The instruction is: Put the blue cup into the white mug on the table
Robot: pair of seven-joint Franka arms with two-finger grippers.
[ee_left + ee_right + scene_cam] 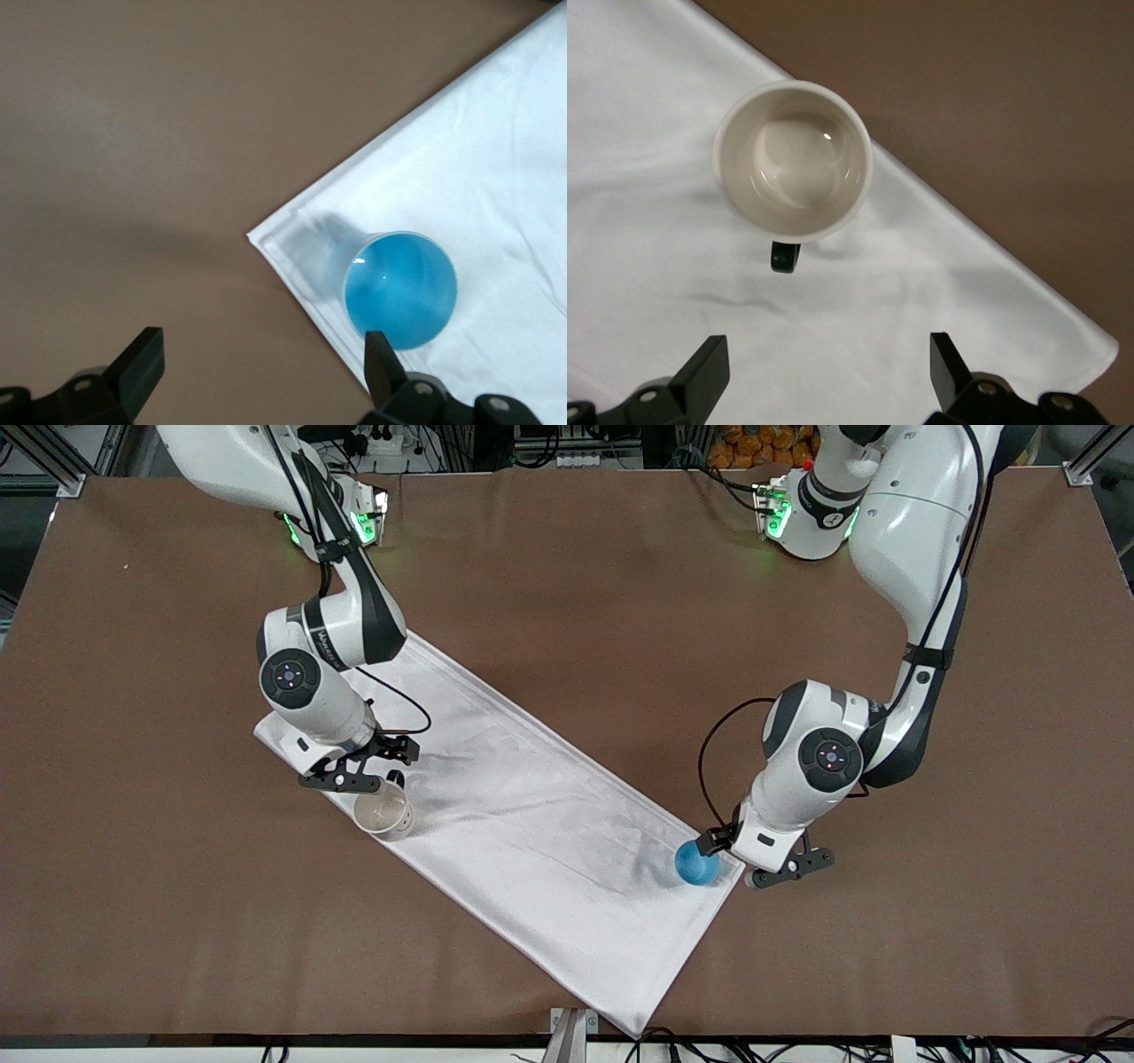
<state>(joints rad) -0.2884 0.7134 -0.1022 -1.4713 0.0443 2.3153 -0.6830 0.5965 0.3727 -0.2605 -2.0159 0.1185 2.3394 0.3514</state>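
Blue cup (697, 864) on cloth (532, 815) | left hand (753, 868) open, empty | right hand (359, 772) open above white mug (384, 811)

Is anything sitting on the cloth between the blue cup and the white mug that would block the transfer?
Nothing visible does. The blue cup and the white mug stand upright at the two ends of the white cloth, with only bare cloth between them. The open left gripper is beside the cup; the open right gripper is near the mug.
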